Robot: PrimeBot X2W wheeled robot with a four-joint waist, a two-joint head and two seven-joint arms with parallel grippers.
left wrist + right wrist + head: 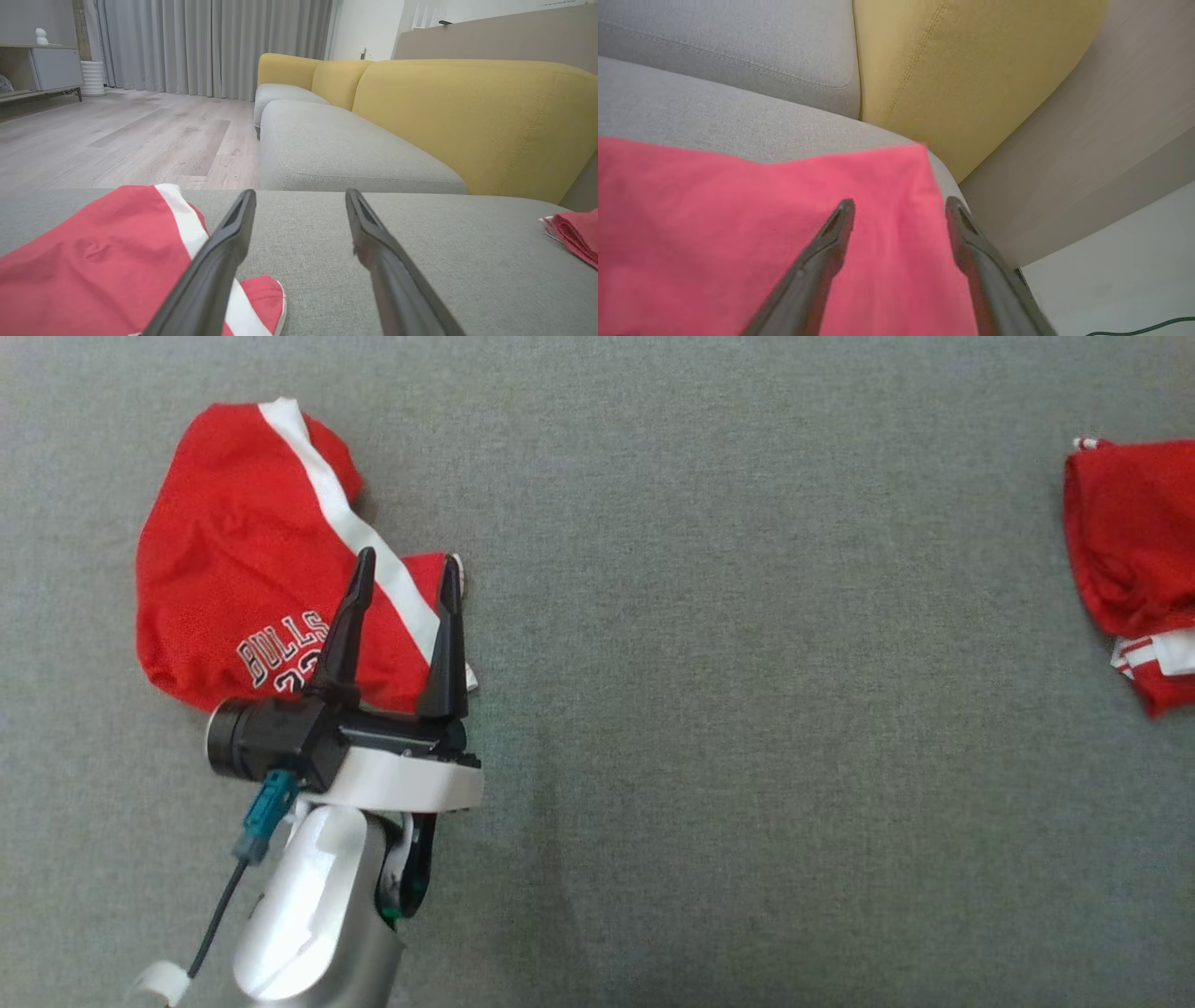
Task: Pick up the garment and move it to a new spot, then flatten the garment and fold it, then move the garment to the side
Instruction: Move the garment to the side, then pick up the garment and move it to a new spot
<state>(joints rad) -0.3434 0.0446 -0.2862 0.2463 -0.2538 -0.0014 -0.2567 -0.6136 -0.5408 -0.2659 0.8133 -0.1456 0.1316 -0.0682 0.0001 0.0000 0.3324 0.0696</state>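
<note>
Found a red mesh sports garment [233, 579] with a broad white stripe [345, 518] lying bunched and rumpled at the left of a grey woven upholstered surface [747, 709], not spread flat. Traced the stripe running diagonally from the top edge down toward the lower right, where a small red flap poked out past it. Read white-outlined lettering "BULLS" [280, 649] near the lower edge, tilted, with part of a number beneath. Saw a second red fabric garment [1134, 551] with red-and-white striped trim [1158, 653] well apart at the far right, crumpled, cut off at the view's edge. Made out, from the right wrist view, its plain red cloth reaching that surface's rounded corner.
</note>
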